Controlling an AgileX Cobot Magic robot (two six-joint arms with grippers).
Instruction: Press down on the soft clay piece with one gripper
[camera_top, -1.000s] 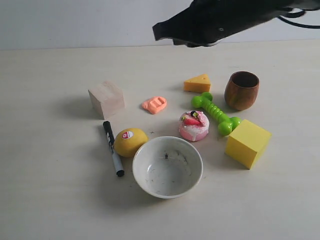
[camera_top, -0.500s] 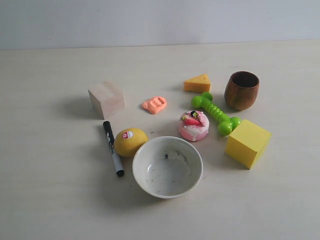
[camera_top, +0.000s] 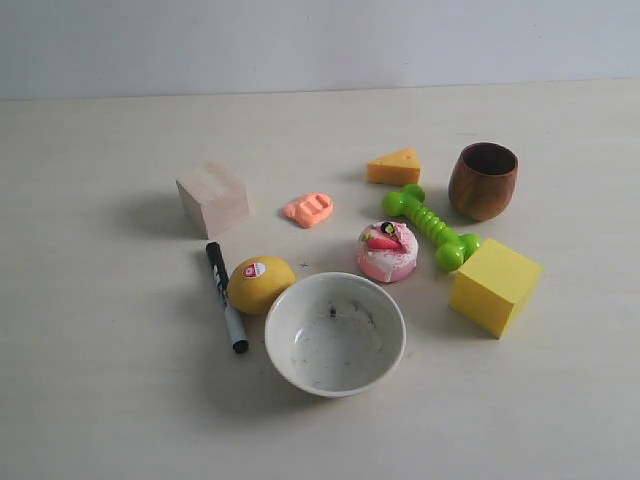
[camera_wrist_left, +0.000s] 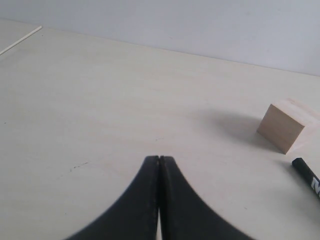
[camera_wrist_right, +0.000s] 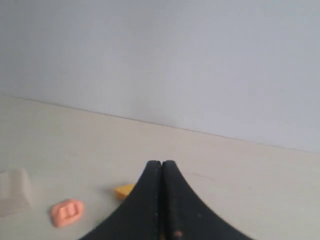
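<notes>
The soft clay piece (camera_top: 309, 209) is a small salmon-orange blob with two dents, lying on the table between the wooden cube and the cheese wedge. It also shows in the right wrist view as the clay (camera_wrist_right: 66, 212), well off to one side of my right gripper (camera_wrist_right: 161, 163). That gripper is shut, its black fingers pressed together with nothing between them, held above the table. My left gripper (camera_wrist_left: 159, 158) is shut and empty too, over bare table away from the clay. Neither arm shows in the exterior view.
Around the clay stand a wooden cube (camera_top: 212, 198), cheese wedge (camera_top: 395, 166), green dumbbell toy (camera_top: 431, 226), brown cup (camera_top: 484, 180), pink-and-white cake toy (camera_top: 387, 251), yellow block (camera_top: 495, 287), lemon (camera_top: 261, 284), marker (camera_top: 226, 296) and white bowl (camera_top: 335, 333).
A second ago a dark arm hung across the top of the exterior view, above the cheese wedge. It has withdrawn out of frame. The objects on the table have not moved.
</notes>
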